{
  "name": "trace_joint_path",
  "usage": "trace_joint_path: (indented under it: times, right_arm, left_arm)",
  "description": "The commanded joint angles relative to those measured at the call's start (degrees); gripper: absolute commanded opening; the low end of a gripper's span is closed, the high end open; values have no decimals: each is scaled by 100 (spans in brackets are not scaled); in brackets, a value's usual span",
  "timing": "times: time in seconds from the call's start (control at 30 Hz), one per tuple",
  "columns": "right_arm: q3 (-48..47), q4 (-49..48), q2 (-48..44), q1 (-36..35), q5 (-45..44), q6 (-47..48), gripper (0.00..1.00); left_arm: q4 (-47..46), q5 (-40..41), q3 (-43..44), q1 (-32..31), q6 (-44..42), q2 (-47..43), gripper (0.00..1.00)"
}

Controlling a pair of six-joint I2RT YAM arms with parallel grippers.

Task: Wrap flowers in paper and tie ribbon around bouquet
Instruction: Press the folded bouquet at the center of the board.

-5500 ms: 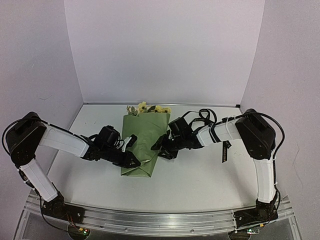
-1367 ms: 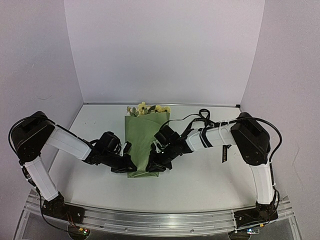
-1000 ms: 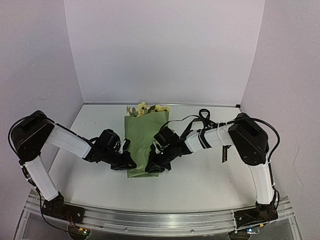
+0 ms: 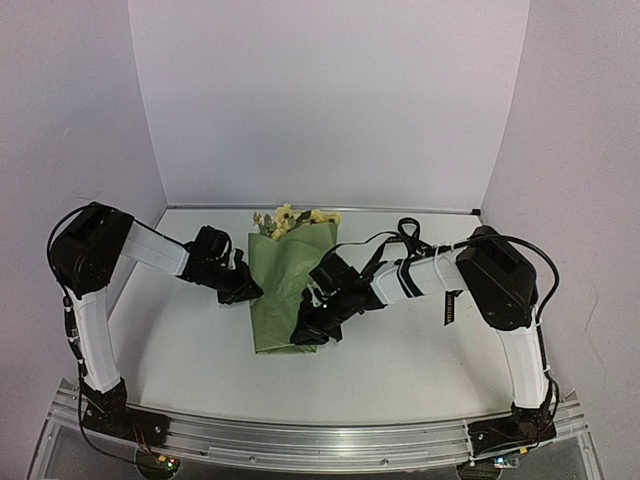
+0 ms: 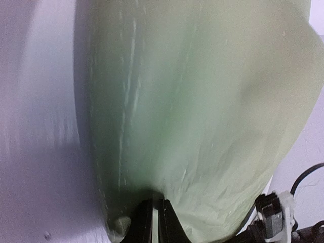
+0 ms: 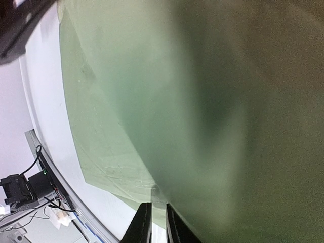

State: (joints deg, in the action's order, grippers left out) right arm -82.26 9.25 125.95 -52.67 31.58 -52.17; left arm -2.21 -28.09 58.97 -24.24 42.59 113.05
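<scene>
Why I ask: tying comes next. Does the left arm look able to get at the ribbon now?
Probably not readily. The ribbon is draped over the right arm, beyond the bouquet, while the left pincer is shut on the paper at its left edge.

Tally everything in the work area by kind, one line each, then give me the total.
Robot arms: 2 (left arm, right arm)
Bouquet, yellow-cream flowers in olive-green paper: 1
Black ribbon with pale lettering, by the right arm: 1
Total: 4
</scene>
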Motion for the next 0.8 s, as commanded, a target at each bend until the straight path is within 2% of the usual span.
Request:
trace_joint_path:
  times: [0.0, 0.27, 0.43, 0.77]
  right_arm:
    - [232, 196, 165, 79, -276, -45, 13]
    - [312, 50, 189, 135, -207, -150, 13]
    - [347, 18, 160, 156, -179, -172, 13]
    - [273, 16, 123, 177, -78, -260, 12]
  left_arm:
    - [522, 61, 616, 452, 58, 540, 8]
    - [970, -538, 2385, 1064, -53, 1723, 10]
    - [1388, -623, 3567, 1292, -127, 2450, 10]
    - [2000, -1072, 5690, 1621, -341, 3270, 12]
